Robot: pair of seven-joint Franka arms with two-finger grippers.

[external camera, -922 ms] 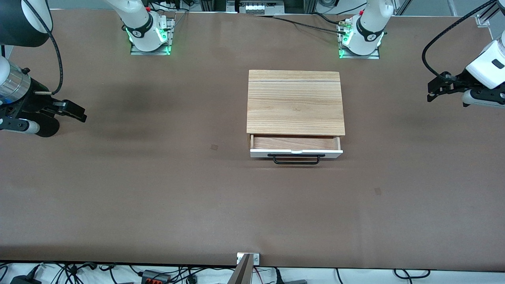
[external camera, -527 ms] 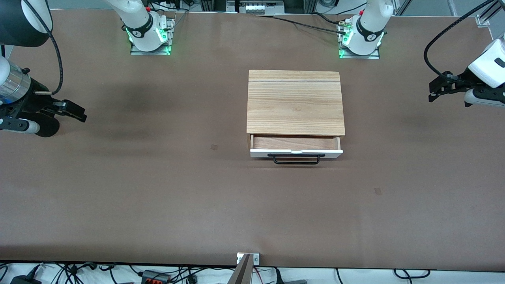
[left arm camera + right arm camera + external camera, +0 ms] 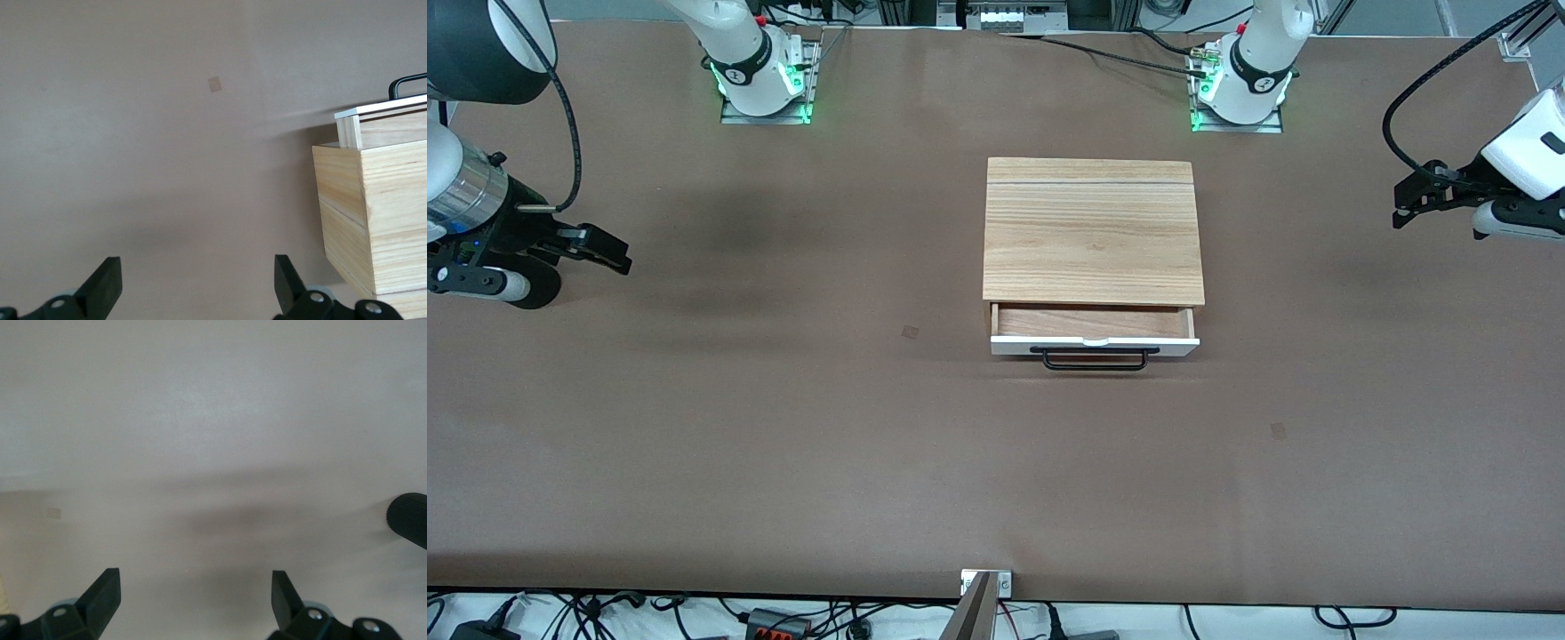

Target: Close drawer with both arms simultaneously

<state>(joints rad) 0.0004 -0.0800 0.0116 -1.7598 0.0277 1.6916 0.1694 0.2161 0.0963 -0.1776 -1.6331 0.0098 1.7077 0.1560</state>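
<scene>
The left gripper [image 3: 1405, 203] is hanging with its fingers [image 3: 103, 285] spread apart over bare table [image 3: 783, 462] at the left arm's end, and the right gripper [image 3: 609, 253] is hanging the same way, fingers [image 3: 103, 595] apart, over the right arm's end, both well apart from the drawer [image 3: 1094, 334]. The drawer is sitting partly pulled out of the box [image 3: 1092, 231] mid-table, its white front and handle [image 3: 1095, 358] facing the front camera. To close it well, both grippers should probably be coming round in front of the panel, one either side of the handle, and pressing together evenly, since a lopsided push could jam it or shift the box.
</scene>
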